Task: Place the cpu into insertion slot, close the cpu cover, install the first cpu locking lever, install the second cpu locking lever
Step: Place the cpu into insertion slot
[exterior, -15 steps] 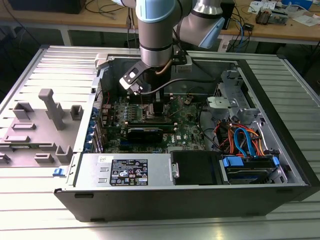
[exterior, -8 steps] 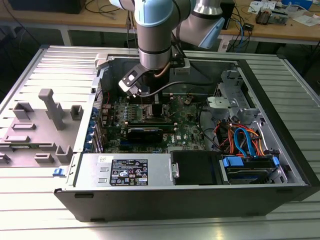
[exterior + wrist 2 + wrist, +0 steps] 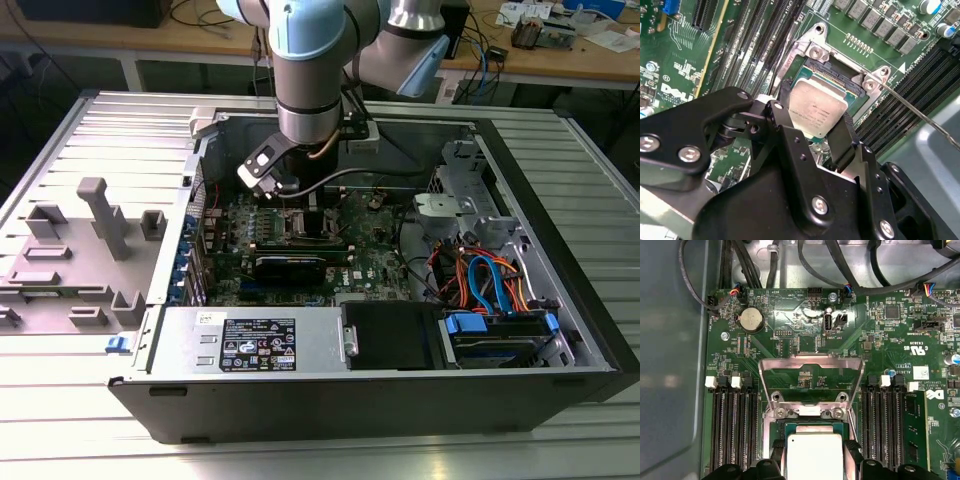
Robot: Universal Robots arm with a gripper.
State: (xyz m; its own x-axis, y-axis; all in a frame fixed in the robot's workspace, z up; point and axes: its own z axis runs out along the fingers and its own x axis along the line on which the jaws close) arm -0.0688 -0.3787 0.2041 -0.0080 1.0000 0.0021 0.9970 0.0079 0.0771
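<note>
Your tool (image 3: pixel 814 120) is drawn in narrow, its two black fingers (image 3: pixel 782 130) pinching the cpu (image 3: pixel 815 107) by opposite edges. The chip lies level right over the insertion slot (image 3: pixel 834 75), whose dark frame and metal rim show past one edge. I cannot tell whether it is seated or just above the contacts. In the exterior view the arm (image 3: pixel 310 100) stands at 12 o'clock of the long black card (image 3: pixel 300 265) inside the open case. By my reading you are within the first step, not through it. The cpu cover (image 3: pixel 812 362) stands swung open beyond the slot, and a thin locking lever (image 3: pixel 920 112) juts free from a socket corner. So closing the cover and the lever steps are left to do.
</note>
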